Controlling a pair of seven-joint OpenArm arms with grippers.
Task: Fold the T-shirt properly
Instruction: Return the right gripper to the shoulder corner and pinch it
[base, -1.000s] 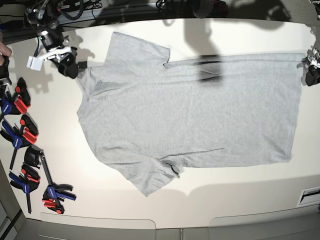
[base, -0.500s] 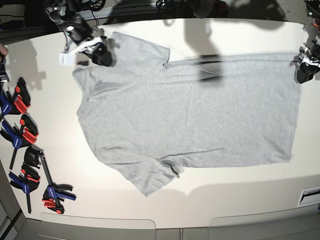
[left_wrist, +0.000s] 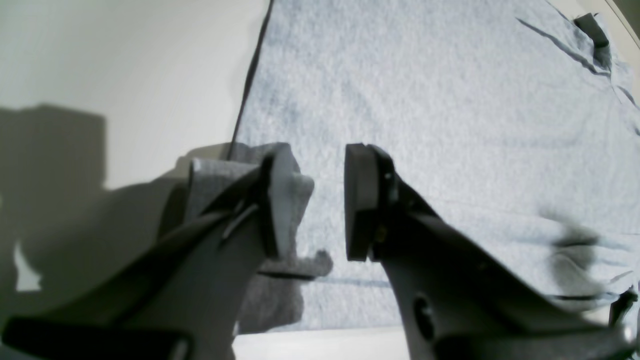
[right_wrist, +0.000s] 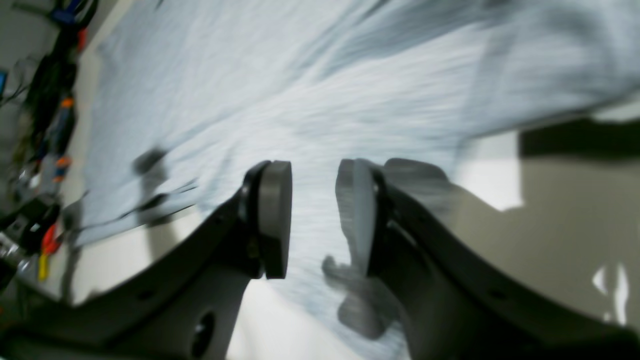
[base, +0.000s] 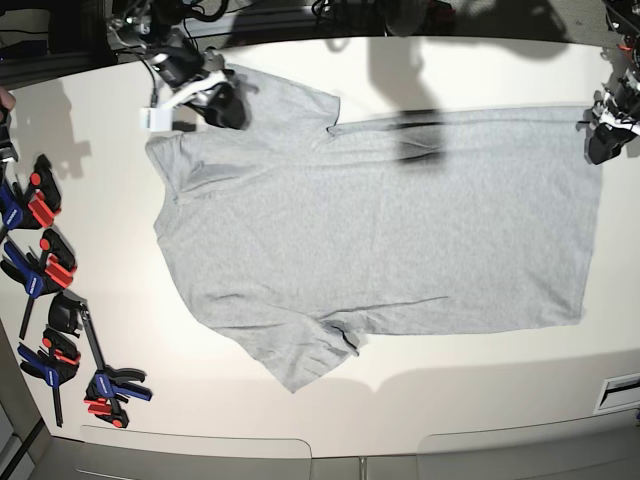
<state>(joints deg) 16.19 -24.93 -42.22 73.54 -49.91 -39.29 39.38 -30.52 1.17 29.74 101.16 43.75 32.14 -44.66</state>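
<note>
While the cream table (base: 470, 400) is only about half taken up by the T-shirt (base: 400, 230), the garment is seen lying flat and plain side up, its collar toward the base view's left, its hem toward the right, one sleeve at the top left and the other at the bottom centre. No shift of the cloth is noted against the earlier pictures. A dark shadow is cast across its upper edge.

Since a second ago the right gripper (base: 222, 103) has been carried from the bare table beside the collar onto the upper sleeve, where it is now placed above the cloth. Its jaws are shown parted in the wrist view (right_wrist: 312, 215), with nothing between them but grey fabric below. The left gripper (base: 603, 142) has been moved slightly inward, to the hem's upper corner. Its jaws are likewise seen apart (left_wrist: 327, 200), set over the hem edge, and no cloth is held.

Along the left border a row of red, blue and black clamps (base: 45, 270) is laid, well apart from the shirt.
</note>
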